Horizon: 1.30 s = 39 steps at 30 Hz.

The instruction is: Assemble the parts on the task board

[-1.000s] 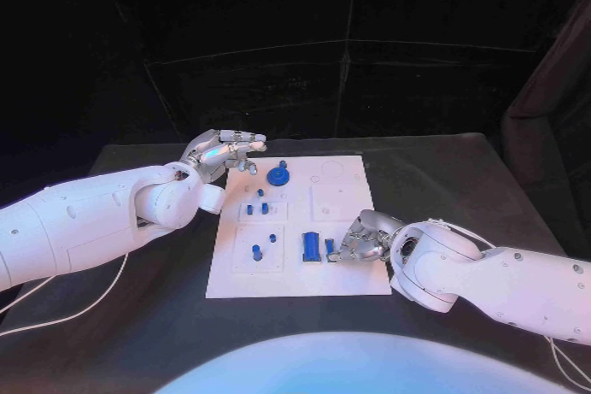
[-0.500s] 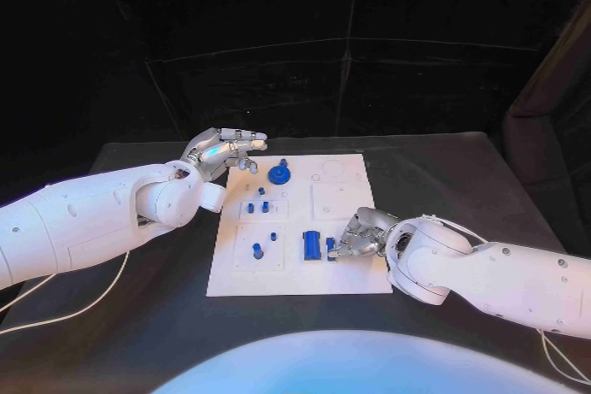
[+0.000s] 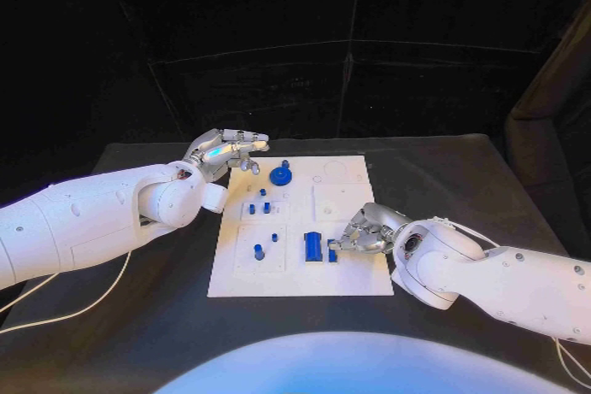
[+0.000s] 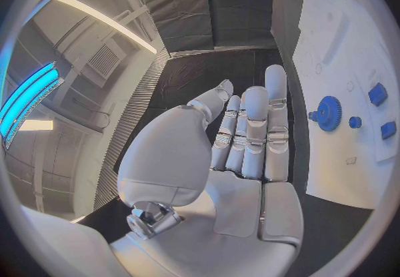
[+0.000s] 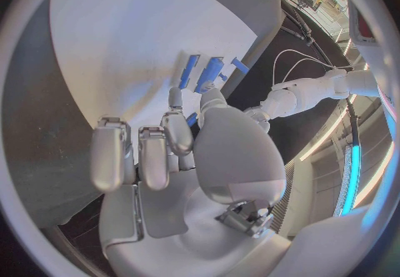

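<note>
The white task board point(image 3: 345, 176) lies in the middle of the black table. On it are a blue gear point(image 3: 281, 175), several small blue pegs point(image 3: 251, 209) and an upright blue block point(image 3: 313, 246). My right hand point(image 3: 365, 231) is well above the board's near right part. Its thumb and fingers hold nothing; a small blue part point(image 3: 332, 251) lies on the board just right of the block. The right wrist view shows that part point(image 5: 193, 119) on the board past the fingertips, with the block point(image 5: 209, 74) beyond. My left hand point(image 3: 226, 150) hovers by the board's far left corner and holds nothing. Its fingers point(image 4: 254, 124) lie straight near the gear point(image 4: 329, 113).
Bare black table point(image 3: 468, 180) surrounds the board on all sides. The board's far right part point(image 3: 335, 197) has shallow recesses with nothing in them. A white cable point(image 3: 74, 313) runs over the table's near left.
My right hand has shifted slightly away from me and to the right, still well above the small blue part beside the block. The left hand has not moved.
</note>
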### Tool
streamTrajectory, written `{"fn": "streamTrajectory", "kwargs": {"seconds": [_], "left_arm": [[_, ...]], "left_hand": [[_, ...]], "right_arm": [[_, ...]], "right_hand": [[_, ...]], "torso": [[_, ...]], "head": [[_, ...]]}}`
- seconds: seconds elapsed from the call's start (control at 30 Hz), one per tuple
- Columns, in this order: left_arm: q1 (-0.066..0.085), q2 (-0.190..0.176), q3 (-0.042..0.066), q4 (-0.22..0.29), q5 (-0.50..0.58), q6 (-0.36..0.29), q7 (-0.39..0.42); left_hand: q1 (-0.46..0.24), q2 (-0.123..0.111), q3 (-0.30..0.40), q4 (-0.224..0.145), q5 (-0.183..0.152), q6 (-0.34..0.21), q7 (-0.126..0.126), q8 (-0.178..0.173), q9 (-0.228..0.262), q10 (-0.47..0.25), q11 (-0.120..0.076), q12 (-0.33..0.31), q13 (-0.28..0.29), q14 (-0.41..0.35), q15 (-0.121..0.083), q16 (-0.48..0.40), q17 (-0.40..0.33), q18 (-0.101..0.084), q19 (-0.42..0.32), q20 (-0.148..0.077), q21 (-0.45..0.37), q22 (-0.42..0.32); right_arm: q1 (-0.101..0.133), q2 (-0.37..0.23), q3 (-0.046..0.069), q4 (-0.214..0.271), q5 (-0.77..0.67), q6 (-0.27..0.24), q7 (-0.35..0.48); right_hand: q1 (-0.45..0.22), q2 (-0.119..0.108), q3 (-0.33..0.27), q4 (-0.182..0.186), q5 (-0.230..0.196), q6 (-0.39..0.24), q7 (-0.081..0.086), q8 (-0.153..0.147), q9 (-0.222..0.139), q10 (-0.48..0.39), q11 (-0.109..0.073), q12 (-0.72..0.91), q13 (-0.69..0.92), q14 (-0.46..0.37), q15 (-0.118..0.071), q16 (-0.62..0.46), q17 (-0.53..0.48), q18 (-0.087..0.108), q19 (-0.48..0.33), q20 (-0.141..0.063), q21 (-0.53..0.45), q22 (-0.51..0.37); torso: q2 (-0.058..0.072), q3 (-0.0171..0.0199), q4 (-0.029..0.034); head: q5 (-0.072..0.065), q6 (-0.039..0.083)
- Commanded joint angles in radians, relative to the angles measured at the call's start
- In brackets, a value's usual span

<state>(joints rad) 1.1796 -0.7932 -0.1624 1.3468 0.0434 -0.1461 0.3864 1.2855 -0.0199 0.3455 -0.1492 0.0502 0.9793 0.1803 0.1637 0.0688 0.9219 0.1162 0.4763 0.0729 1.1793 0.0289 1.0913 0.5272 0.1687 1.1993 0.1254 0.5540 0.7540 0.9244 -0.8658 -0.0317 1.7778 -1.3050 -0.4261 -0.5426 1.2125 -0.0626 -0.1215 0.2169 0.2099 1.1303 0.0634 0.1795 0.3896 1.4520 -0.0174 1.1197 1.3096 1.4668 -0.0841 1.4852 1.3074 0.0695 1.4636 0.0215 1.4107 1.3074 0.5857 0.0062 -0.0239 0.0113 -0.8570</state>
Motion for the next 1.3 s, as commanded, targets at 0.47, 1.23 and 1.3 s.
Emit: {"fn": "streamTrajectory", "kwargs": {"seconds": [0.47,1.23,1.3], "left_arm": [[0.0,0.035,0.0,-0.062,0.105,0.024,0.052],[-0.037,0.189,0.003,-0.265,0.155,-0.078,0.067],[-0.039,0.185,0.007,-0.252,0.15,-0.092,0.068]], "left_hand": [[-0.042,-0.006,-0.014,0.012,0.006,0.019,-0.019,0.016,-0.002,0.102,-0.013,-0.072,-0.013,-0.139,0.007,-0.303,-0.184,0.008,-0.181,0.013,-0.17,-0.113],[-0.465,0.02,-0.164,0.074,-0.05,-0.335,-0.072,-0.164,-0.069,-0.272,0.002,-0.476,-0.073,-0.604,0.081,-0.939,-0.527,-0.05,-0.925,0.07,-0.554,-0.598],[-0.527,0.02,-0.178,0.149,-0.05,-0.384,-0.08,-0.164,-0.069,-0.321,-0.007,-0.476,-0.073,-0.647,0.072,-0.952,-0.527,-0.05,-0.944,0.053,-0.554,-0.61]], "right_arm": [[0.111,0.004,0.003,-0.201,0.771,-0.1,0.833],[0.145,0.25,0.034,-0.693,1.016,0.035,0.995],[0.144,0.245,0.034,-0.679,1.024,0.024,0.997]], "right_hand": [[0.225,0.089,0.053,-0.099,-0.027,-0.119,0.072,-0.103,-0.094,-0.342,0.069,-0.763,-0.481,-0.208,0.059,-0.751,-0.577,0.11,-0.341,0.054,-0.632,-0.708],[-0.251,0.063,0.122,-0.217,-0.125,-0.474,0.066,-0.179,-0.312,-0.741,0.118,-1.12,-1.218,-0.742,0.165,-1.485,-1.189,0.062,-0.78,0.133,-1.303,-1.207],[-0.325,0.063,0.122,-0.217,-0.132,-0.524,0.056,-0.179,-0.319,-0.794,0.111,-1.12,-1.225,-0.797,0.159,-1.485,-1.199,0.054,-0.832,0.121,-1.312,-1.215]], "torso": [[-0.038,-0.0053,-0.0113],[-0.088,-0.0082,-0.0202],[-0.083,-0.008,-0.0154]], "head": [[-0.016,0.088],[-0.008,0.191],[-0.008,0.198]]}}
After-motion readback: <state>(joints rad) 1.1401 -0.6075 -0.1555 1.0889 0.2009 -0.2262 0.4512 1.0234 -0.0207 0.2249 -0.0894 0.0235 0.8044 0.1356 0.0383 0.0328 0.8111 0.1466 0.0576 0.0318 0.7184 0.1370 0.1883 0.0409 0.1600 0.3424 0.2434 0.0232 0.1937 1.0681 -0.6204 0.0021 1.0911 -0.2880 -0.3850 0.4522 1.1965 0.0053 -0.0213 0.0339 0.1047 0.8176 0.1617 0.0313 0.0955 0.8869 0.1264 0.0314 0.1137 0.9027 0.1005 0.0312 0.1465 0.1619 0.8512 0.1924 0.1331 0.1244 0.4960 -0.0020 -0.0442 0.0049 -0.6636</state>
